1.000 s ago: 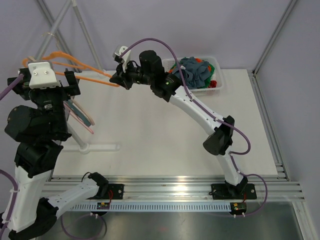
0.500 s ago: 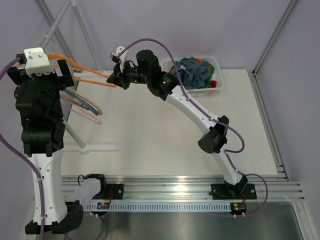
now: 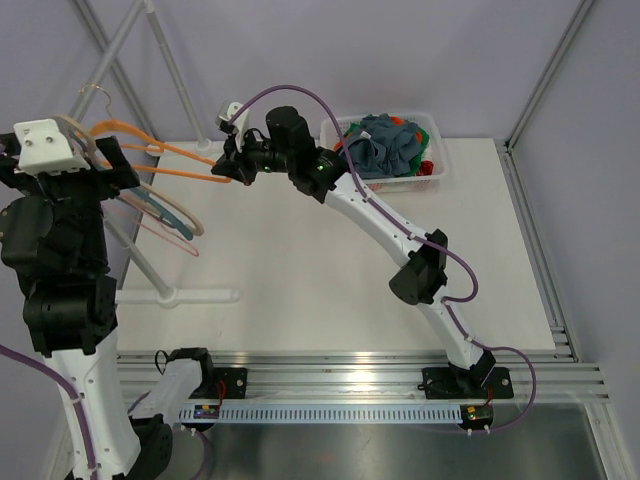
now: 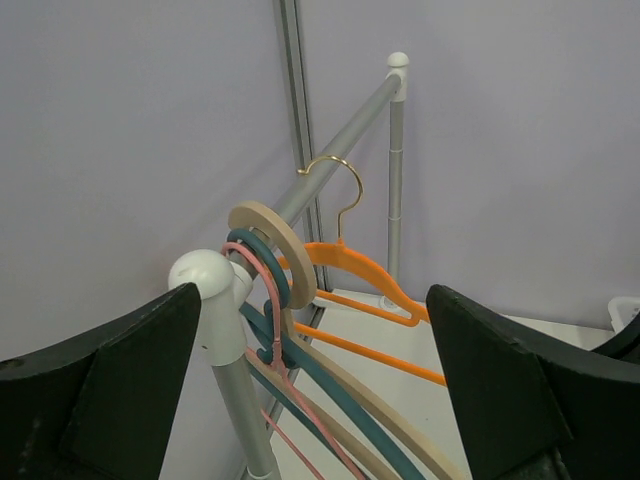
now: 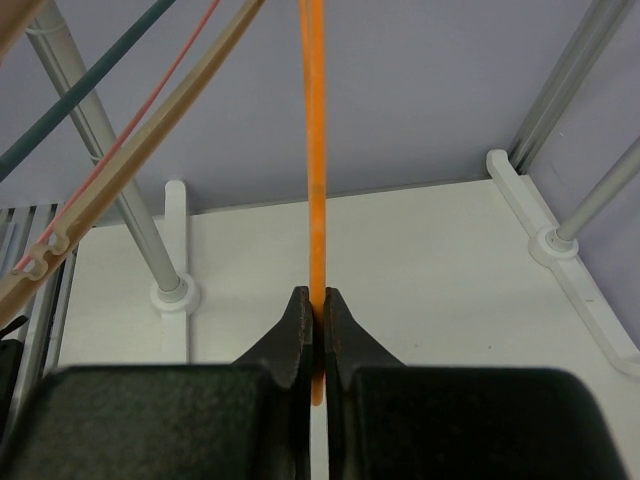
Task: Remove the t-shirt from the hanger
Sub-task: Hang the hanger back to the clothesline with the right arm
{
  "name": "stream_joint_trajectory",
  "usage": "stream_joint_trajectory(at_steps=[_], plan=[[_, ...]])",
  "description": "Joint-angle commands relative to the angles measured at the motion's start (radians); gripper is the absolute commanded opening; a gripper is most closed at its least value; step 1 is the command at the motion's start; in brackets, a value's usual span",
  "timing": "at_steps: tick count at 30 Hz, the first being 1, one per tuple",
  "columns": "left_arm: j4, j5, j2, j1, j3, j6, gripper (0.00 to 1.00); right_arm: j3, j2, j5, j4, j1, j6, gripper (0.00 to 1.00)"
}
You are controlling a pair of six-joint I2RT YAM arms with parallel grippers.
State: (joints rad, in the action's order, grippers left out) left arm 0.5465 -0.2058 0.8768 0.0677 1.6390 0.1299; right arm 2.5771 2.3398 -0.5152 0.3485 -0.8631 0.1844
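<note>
Overhead, the orange hanger (image 3: 175,172) hangs bare on the rack (image 3: 140,18), one arm tip clamped in the right fingers (image 3: 226,168). Soft cloth (image 3: 385,140) is heaped in the basket (image 3: 400,183) at the desk's (image 3: 300,270) back edge (we cannot pick the t-shirt out of it).

At the left wrist, the left fingers (image 4: 120,380) stand wide apart, empty, facing the hooks.

At the right wrist, the bar looks stiff, thin and slick. We judge a limp shirt is best taken by a bunched fold. The hook is cut off.
</note>
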Motion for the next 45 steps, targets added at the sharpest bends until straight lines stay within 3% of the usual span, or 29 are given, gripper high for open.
stream_joint_trajectory(at_steps=[1, 11, 19, 24, 35, 41, 45], plan=[[-0.007, 0.002, -0.001, 0.006, 0.048, 0.005, 0.99, 0.028, -0.022, -0.020, -0.017, 0.004, 0.012, 0.00], [-0.050, -0.121, 0.066, 0.036, 0.085, 0.047, 0.99, 0.020, -0.046, -0.023, -0.019, 0.003, 0.006, 0.00], [0.029, 0.153, 0.184, 0.296, 0.211, -0.085, 0.99, 0.009, -0.054, -0.025, -0.025, 0.004, 0.006, 0.00], [0.000, 0.388, 0.200, 0.428, 0.164, -0.167, 0.98, 0.000, -0.056, -0.022, -0.031, 0.004, 0.006, 0.00], [-0.008, 0.678, 0.252, 0.460, 0.171, -0.225, 0.86, -0.003, -0.057, -0.016, -0.039, 0.003, 0.007, 0.00], [0.039, 0.766, 0.261, 0.460, 0.168, -0.233, 0.85, -0.006, -0.056, -0.009, -0.043, 0.006, 0.015, 0.00], [0.041, 0.750, 0.232, 0.460, 0.145, -0.227, 0.85, -0.008, -0.059, -0.011, -0.054, 0.004, 0.023, 0.00]])
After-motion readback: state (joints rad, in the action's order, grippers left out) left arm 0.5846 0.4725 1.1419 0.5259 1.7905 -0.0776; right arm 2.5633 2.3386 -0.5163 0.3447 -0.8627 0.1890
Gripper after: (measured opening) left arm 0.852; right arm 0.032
